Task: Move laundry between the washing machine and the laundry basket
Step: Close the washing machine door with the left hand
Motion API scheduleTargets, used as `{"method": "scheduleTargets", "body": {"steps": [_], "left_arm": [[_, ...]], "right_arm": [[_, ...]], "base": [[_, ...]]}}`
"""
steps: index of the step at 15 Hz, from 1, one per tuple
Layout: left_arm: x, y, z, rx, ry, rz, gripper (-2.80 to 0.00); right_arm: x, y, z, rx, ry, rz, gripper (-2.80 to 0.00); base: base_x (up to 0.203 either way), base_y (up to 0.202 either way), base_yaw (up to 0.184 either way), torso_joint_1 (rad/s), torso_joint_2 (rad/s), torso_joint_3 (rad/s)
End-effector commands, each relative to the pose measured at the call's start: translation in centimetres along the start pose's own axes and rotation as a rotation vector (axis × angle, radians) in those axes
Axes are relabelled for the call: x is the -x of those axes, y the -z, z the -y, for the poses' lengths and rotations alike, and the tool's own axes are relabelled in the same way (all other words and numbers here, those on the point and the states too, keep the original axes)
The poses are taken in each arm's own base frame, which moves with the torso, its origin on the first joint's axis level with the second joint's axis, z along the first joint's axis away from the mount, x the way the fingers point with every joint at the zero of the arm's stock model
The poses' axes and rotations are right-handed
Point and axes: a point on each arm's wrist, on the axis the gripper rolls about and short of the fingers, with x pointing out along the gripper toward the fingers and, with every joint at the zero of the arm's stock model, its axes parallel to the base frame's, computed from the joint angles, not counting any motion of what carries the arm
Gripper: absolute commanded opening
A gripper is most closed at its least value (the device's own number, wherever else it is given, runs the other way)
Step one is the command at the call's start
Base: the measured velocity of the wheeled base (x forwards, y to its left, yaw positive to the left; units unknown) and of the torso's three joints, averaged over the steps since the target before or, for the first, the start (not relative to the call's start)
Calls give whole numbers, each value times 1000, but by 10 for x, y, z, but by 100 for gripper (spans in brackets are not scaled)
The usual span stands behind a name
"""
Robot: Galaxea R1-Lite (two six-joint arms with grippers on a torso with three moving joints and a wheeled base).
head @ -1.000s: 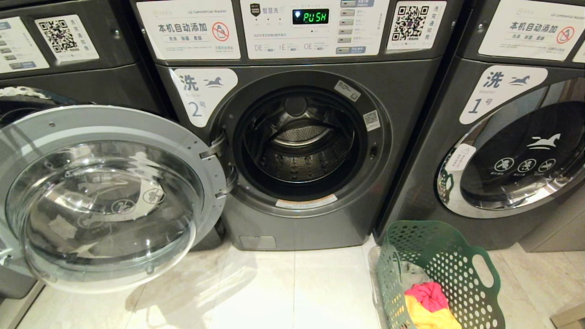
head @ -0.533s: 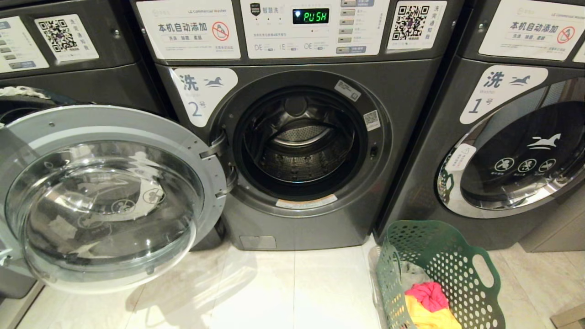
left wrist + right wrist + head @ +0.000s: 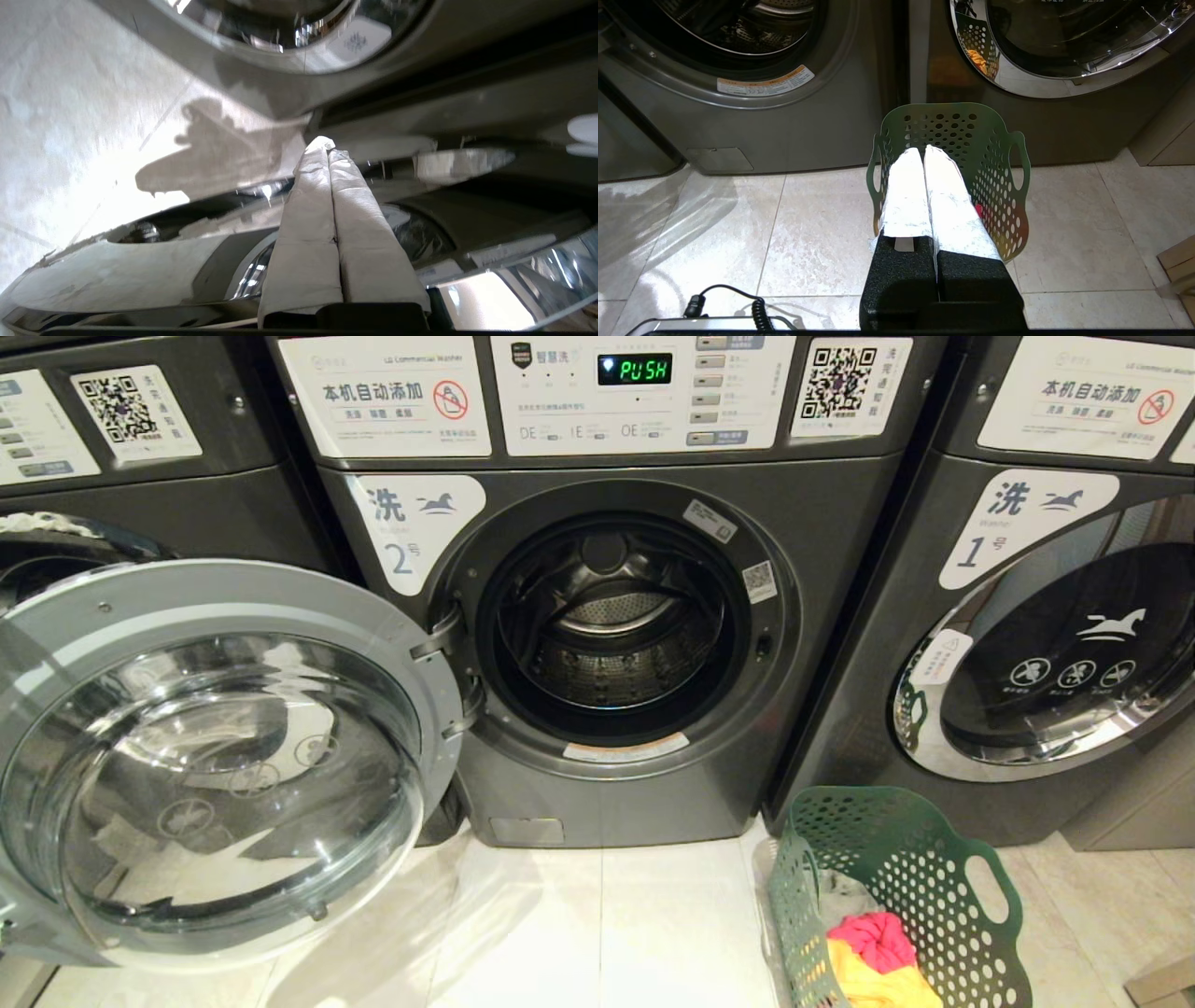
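Here, the washing machine (image 3: 607, 644) marked 2 is standing with its round glass door (image 3: 215, 765) swung wide to the left and its drum showing bare metal. On the floor tiles (image 3: 607, 933) to its right, the green laundry basket (image 3: 924, 877) is holding the laundry (image 3: 873, 957) (pink-red on yellow-orange). The left gripper (image 3: 327, 147) is hanging clenched and empty beside the door rim; the right gripper (image 3: 923, 151) is hovering pressed shut over the basket.
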Motion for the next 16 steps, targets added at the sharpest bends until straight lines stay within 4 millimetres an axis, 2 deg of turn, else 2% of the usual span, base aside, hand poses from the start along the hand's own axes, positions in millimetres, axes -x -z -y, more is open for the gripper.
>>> {"method": "scheduleTargets", "body": {"steps": [1, 5, 9, 16], "left_arm": [[32, 9, 17, 8, 5, -34, -280], [63, 24, 38, -15, 21, -90, -280], [93, 52, 69, -31, 66, -227, -280], [118, 85, 103, -102, 149, -402, -280]], "right_arm": [[0, 0, 0, -1, 0, 1, -280], [0, 0, 0, 4, 0, 1, -280], [0, 0, 0, 4, -2, 1, -280], [0, 0, 0, -3, -2, 0, -280]], "base": [[0, 0, 0, 0, 0, 0], [0, 0, 0, 0, 0, 0], [0, 0, 0, 0, 0, 0], [0, 0, 0, 0, 0, 0]]}}
